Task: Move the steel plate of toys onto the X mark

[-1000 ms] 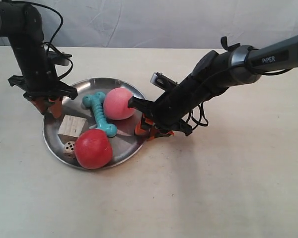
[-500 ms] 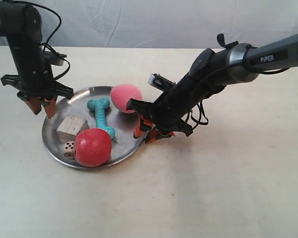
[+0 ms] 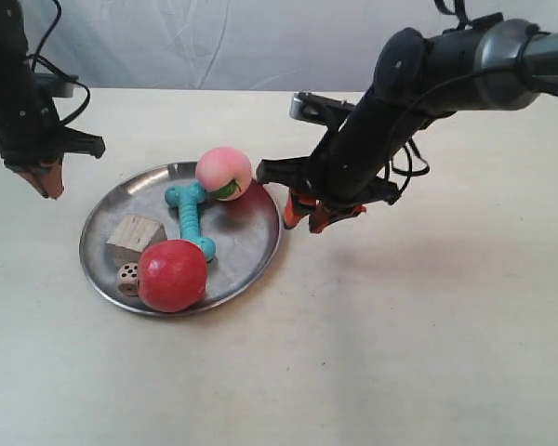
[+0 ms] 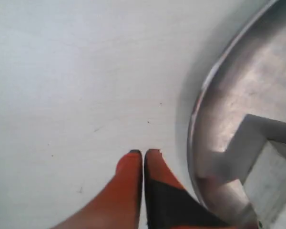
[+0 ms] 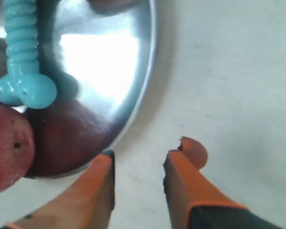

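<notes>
The steel plate (image 3: 248,243) lies flat on the cream table and holds all the toys. These are a red ball (image 3: 172,275), a pink peach-like ball (image 3: 224,173) at the far rim, a teal bone (image 3: 190,218), a wooden cube (image 3: 135,234) and a small die (image 3: 128,275). My left gripper (image 3: 45,181) (image 4: 144,152) is shut and empty, off the plate's (image 4: 238,86) outer edge near the cube (image 4: 271,157). My right gripper (image 3: 307,216) (image 5: 143,151) stands open just outside the opposite rim (image 5: 150,52), nearest the peach-like ball. The X mark is out of view.
Bare cream tabletop (image 3: 400,353) surrounds the plate, and a pale cloth backdrop (image 3: 214,42) hangs along the far edge. Cables hang from both arms.
Both grippers have come off the plate's rim and drawn up and away from it. The plate has settled flat. The peach-like ball has rolled to the far rim.
</notes>
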You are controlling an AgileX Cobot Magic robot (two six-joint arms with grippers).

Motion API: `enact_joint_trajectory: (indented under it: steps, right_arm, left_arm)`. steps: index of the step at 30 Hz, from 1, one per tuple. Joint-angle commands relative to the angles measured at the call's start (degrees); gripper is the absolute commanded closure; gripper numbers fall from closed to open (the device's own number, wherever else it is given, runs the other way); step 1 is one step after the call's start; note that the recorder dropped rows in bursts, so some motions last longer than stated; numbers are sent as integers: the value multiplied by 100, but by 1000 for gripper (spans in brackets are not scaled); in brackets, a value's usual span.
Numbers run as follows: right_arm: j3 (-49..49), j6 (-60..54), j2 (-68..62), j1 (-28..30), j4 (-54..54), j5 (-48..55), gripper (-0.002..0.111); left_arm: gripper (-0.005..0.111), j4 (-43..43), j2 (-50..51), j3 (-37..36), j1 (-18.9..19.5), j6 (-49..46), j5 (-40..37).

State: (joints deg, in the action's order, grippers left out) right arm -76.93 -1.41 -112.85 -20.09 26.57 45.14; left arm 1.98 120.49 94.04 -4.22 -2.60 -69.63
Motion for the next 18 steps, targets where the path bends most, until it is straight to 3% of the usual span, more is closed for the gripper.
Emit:
enact_joint_trajectory:
  steps: [1,2,3,9,13,18]
  right_arm:
    - [118,371,724,7,-979,243,96]
    - [232,371,950,7,-1020,170,107]
    - [348,371,1139,7,-1036,84,108]
    - [1806,345,2877,7,-1311,-1035,108]
    - [2917,333,3967,7,-1445,-2259,108]
    - [3803,333,4778,7,-1448,-2904,108]
  left_arm:
    - [106,771,-930,-293,-6,-517,393]
    - [106,945,-1232,-439,-6,-647,539]
    - [106,1103,-1484,-663,-6,-802,710]
    - [107,1779,-3726,-2616,-18,-1328,2702]
    - [107,1730,-5352,-4211,-217,-1566,4676]
    - [107,1659,-6550,-5293,-338,-1566,5776]
